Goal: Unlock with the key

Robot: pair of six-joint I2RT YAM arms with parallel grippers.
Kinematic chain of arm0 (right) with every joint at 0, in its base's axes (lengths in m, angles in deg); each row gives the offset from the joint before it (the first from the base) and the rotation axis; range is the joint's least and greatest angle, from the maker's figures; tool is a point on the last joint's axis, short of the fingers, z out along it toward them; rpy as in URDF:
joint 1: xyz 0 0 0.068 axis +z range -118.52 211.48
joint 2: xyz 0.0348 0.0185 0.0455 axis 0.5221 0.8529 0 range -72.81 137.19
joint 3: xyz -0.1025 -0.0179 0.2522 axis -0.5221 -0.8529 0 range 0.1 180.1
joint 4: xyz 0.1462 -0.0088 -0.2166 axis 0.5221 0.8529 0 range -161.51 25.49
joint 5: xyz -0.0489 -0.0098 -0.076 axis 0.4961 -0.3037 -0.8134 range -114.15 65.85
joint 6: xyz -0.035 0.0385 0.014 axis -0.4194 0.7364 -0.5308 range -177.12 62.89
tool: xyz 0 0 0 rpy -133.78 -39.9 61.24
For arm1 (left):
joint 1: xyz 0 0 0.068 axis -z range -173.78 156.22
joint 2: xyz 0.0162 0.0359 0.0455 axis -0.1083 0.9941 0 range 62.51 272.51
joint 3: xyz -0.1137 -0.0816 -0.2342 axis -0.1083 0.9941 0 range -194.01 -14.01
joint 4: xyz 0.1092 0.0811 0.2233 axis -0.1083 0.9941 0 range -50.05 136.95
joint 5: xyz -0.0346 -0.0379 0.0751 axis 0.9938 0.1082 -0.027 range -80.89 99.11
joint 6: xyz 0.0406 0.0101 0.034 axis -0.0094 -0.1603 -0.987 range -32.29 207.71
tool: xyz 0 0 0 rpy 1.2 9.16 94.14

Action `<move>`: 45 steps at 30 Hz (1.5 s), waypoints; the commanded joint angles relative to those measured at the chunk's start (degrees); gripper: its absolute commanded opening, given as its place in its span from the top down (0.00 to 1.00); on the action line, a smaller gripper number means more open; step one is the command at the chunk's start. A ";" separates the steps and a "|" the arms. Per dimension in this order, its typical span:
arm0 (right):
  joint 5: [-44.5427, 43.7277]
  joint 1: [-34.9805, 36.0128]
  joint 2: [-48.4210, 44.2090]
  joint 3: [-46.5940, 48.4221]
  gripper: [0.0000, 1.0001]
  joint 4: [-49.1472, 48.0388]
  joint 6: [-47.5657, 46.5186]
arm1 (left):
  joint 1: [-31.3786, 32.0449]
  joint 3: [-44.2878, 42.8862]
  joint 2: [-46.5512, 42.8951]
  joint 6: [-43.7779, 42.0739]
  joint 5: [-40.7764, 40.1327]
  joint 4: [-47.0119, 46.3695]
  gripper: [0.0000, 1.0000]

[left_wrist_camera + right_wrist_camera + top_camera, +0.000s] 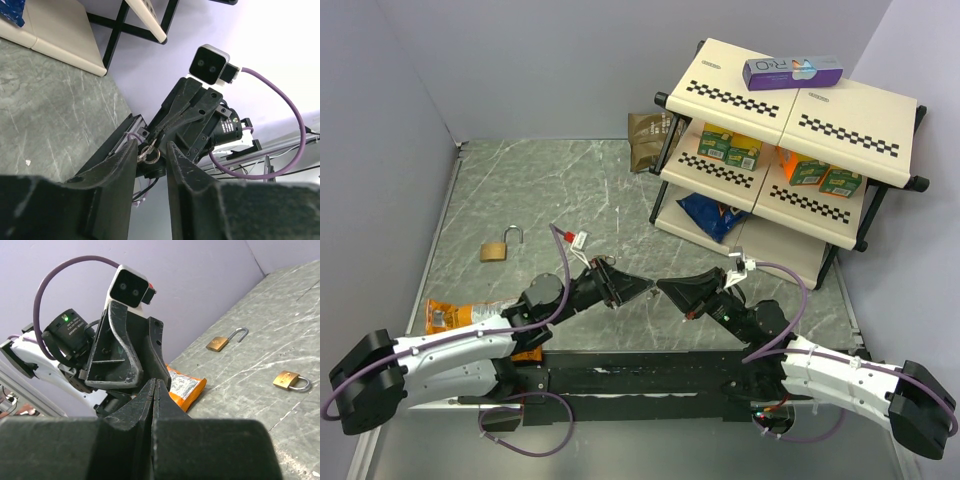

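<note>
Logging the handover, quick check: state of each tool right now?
Left tool: open, straddling the key.
Right tool: shut on the key.

The top camera looks down from high behind the arms, shelf rack (865,115) at right. The left wrist camera (129,286), low, faces the rack; the right wrist camera (210,65) faces away. Each sees the other.

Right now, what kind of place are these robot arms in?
Probably a robot practice booth, not a real shop: plain walls box in a marble-look table, and a small shelf holds boxes like props.
</note>
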State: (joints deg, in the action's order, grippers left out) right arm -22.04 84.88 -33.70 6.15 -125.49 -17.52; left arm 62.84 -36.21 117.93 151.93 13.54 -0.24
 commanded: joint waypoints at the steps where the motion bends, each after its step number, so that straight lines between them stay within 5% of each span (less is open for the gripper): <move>1: -0.70 0.20 0.17 -0.24 1.00 -3.76 0.92 | 0.60 -3.29 1.09 -0.15 -0.30 -3.68 0.66; 11: -2.02 0.12 -0.53 -0.07 1.00 -1.14 2.06 | 1.21 -3.91 1.27 -0.68 -1.09 -2.36 0.88; 13: -2.02 0.03 -0.53 0.37 1.00 0.27 2.15 | 1.30 -4.08 1.53 -0.86 -0.91 -2.09 0.99; 17: -1.06 0.03 -0.18 2.04 1.00 4.75 2.07 | 1.30 -4.70 1.27 -2.35 -0.56 -0.25 0.99; 20: 0.87 -0.76 -2.63 3.97 0.76 12.12 0.93 | 0.77 -4.96 -0.56 -6.30 0.05 4.57 0.99; 21: 2.10 -1.11 -4.73 5.11 0.59 15.01 0.58 | 0.08 -4.79 -1.10 -7.52 1.27 5.81 0.99; 24: 6.23 -3.82 -9.38 7.30 0.36 24.07 -1.36 | -5.19 -5.05 -3.12 -12.61 11.62 10.82 0.99; 28: 18.33 -7.44 -12.48 11.53 0.27 37.67 -5.39 | -11.79 -11.71 -1.37 -23.86 30.26 27.72 0.99; 35: 35.06 -8.67 -9.59 17.77 0.32 44.57 -9.36 | -13.38 -21.04 0.04 -41.62 52.58 44.30 0.99; 45: 39.29 -6.83 -0.10 17.42 0.52 31.75 -6.20 | -13.29 -24.30 3.82 -49.55 56.66 53.01 0.99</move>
State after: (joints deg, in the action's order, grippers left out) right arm 14.42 76.73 -37.26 22.02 -86.63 -24.95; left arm 49.79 -58.08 120.82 107.87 66.08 48.94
